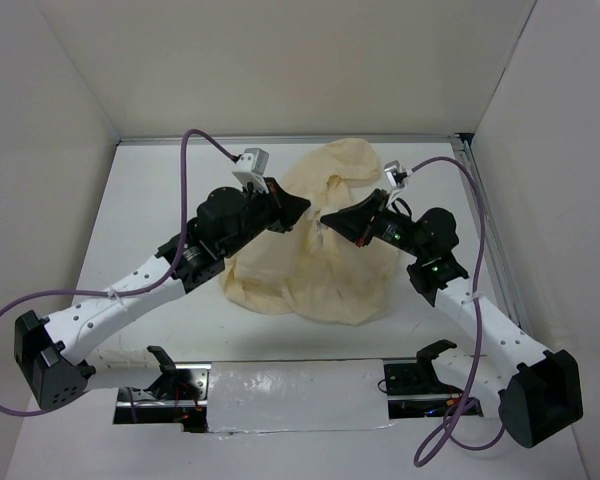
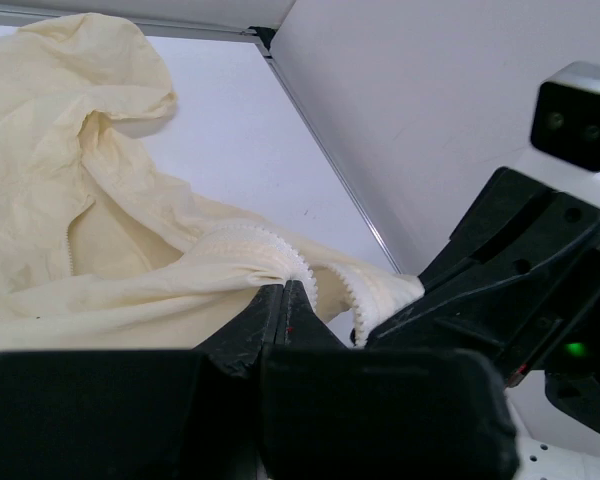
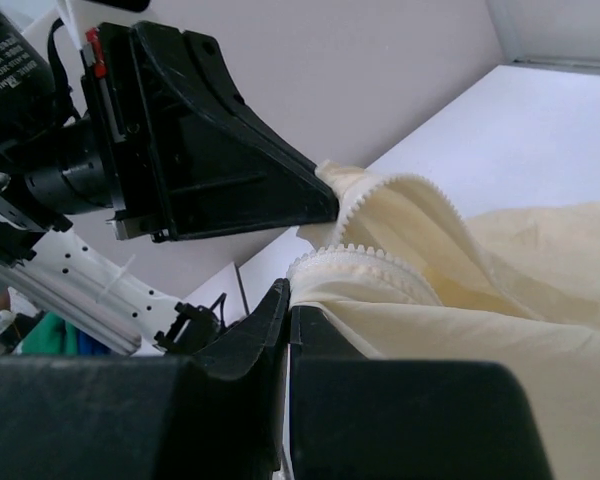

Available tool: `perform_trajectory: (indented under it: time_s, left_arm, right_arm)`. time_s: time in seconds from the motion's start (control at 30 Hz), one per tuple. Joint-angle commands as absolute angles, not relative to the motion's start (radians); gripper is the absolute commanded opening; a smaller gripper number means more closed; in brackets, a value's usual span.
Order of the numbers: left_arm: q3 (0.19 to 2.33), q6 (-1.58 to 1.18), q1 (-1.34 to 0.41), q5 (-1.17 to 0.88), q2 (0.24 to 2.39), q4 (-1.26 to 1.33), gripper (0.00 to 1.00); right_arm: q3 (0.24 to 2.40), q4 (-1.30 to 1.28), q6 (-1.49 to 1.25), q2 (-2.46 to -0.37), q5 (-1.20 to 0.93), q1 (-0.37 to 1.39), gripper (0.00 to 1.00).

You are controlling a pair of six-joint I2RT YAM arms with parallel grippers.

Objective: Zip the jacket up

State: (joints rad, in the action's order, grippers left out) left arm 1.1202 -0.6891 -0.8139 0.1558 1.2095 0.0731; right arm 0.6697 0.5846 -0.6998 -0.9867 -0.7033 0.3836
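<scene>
Though slack below, jacket [image 1: 310, 275], toothed edges [image 3: 375, 255] clamped in left tool [image 1: 304, 209] and right tool [image 1: 327, 217].

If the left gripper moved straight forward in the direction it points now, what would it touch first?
The left gripper is shut on the toothed edge of the jacket, so that fold comes first. Just beyond it, slightly to one side, is the right gripper. A hit looks likely, but depth is unclear.

The jacket [image 1: 310, 275] is plain pale cream-yellow. Its zipper teeth [image 2: 242, 230], at the fingertips, are a whiter cream. The left end effector [image 1: 302, 208] and right end effector [image 1: 327, 218] are black. The tabletop [image 1: 150, 200] beneath them is white, and the cables [image 1: 184, 180] behind are purple.
</scene>
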Motion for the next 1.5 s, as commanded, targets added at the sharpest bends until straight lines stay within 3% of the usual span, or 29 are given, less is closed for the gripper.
perform_trajectory:
  time_s: [0.0, 0.4, 1.13, 1.47]
  left_arm:
    - [1.123, -0.727, -0.811, 0.141, 1.183, 0.143, 0.00]
    - [1.086, -0.851, -0.811, 0.147, 1.183, 0.132, 0.00]
    - [1.060, -0.885, -0.811, 0.184, 1.167, 0.133, 0.00]
    - [1.029, -0.982, -0.811, 0.187, 1.158, 0.130, 0.00]
  right_arm:
    - [0.634, 0.657, -0.739, -0.976, -0.686, 0.391, 0.00]
    - [0.529, 0.840, -0.850, -0.985, -0.575, 0.425, 0.00]
    - [0.496, 0.862, -0.900, -1.002, -0.551, 0.434, 0.00]
    - [0.436, 1.055, -1.009, -1.049, -0.503, 0.462, 0.00]
